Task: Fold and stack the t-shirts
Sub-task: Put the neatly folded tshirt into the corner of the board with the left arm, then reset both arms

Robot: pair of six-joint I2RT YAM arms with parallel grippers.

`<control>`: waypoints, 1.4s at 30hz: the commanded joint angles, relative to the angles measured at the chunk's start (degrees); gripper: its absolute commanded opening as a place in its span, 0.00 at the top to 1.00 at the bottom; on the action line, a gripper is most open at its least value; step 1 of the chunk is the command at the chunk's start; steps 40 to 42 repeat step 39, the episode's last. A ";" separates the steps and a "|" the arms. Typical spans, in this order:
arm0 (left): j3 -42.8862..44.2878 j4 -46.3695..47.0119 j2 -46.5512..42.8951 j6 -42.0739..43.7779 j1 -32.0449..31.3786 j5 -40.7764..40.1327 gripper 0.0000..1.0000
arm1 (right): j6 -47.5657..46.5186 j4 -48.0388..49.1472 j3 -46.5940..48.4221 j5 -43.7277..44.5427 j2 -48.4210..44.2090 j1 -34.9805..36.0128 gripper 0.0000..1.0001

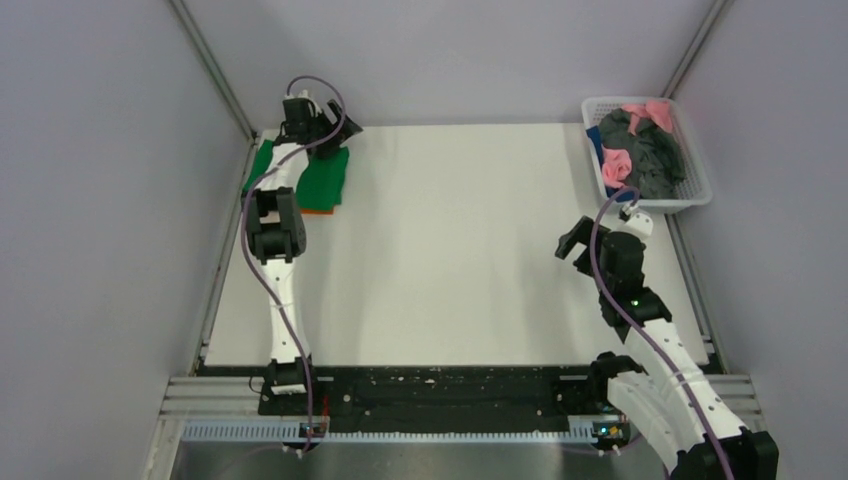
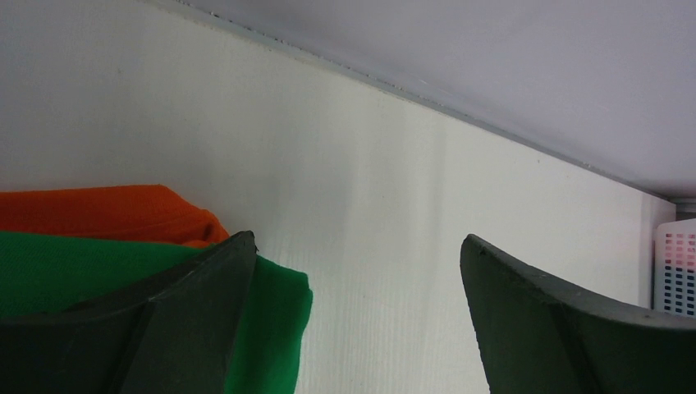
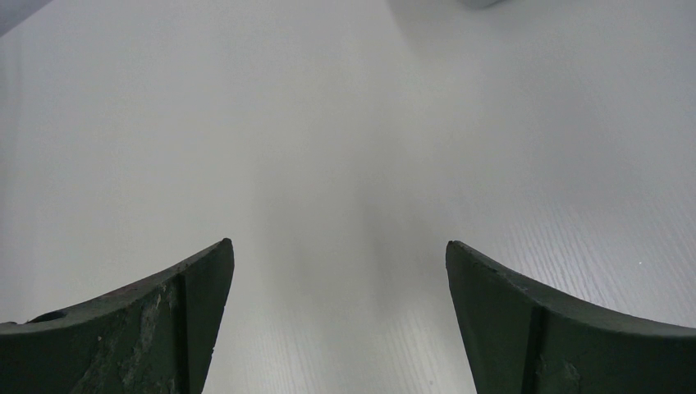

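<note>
The white laundry basket (image 1: 655, 207) sits in the far right corner of the white table (image 1: 460, 260). It holds a heap of pink, dark grey and blue garments (image 1: 650, 150).

Both t-shirts lie along the same far edge as the basket, in the opposite corner and well apart from it. The green t-shirt (image 1: 325, 178) is folded into a compact block on top of the orange t-shirt (image 1: 318, 211). From above, only a thin strip of orange shows at the stack's side away from the back wall. The left arm crosses over the stack, so a second patch of green shows beyond it, on the side away from the basket. In the left wrist view the orange layer (image 2: 107, 209) sticks out from under the green one (image 2: 82, 258), and a corner of the basket (image 2: 675, 263) shows at the far right edge.

The left gripper (image 1: 338, 133) hangs over the basket-facing edge of the stack, its jaws spread wide. Bare table and a bit of the green cloth show between them in the wrist view (image 2: 357, 238). One finger (image 2: 164, 320) overlaps the green cloth in that view; whether it touches the cloth cannot be told.

The right gripper (image 1: 573, 243) hangs near the basket, on the side toward the arm bases. Its jaws are also wide apart, holding nothing, with bare table between them (image 3: 338, 242).
</note>
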 commanded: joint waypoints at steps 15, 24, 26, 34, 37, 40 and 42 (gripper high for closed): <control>-60.18 -3.33 -64.91 11.81 -27.08 -25.42 0.01 | 0.03 -12.64 6.28 -3.85 1.09 -0.36 0.01; -86.41 -1.80 -82.69 0.72 -29.56 -35.46 0.01 | -0.97 -9.46 3.15 -3.40 -0.91 -0.36 0.01; -89.45 0.28 -85.34 1.00 -29.50 -36.58 0.01 | -1.56 -7.52 2.33 -5.53 -0.77 -0.43 0.01; -95.78 4.88 -90.83 0.32 -29.52 -38.49 0.01 | -3.22 -5.71 1.18 -9.07 -0.87 -0.36 0.01; -97.63 5.36 -92.97 -0.52 -29.55 -38.35 0.01 | -3.13 -4.18 -0.27 -10.48 -1.75 -0.36 0.01; -98.11 5.82 -93.86 -0.75 -29.56 -37.80 0.01 | -2.41 -3.77 -0.39 -10.56 -1.89 -0.38 0.01; -98.11 5.82 -93.86 -0.75 -29.56 -37.80 0.01 | -2.41 -3.77 -0.39 -10.56 -1.89 -0.38 0.01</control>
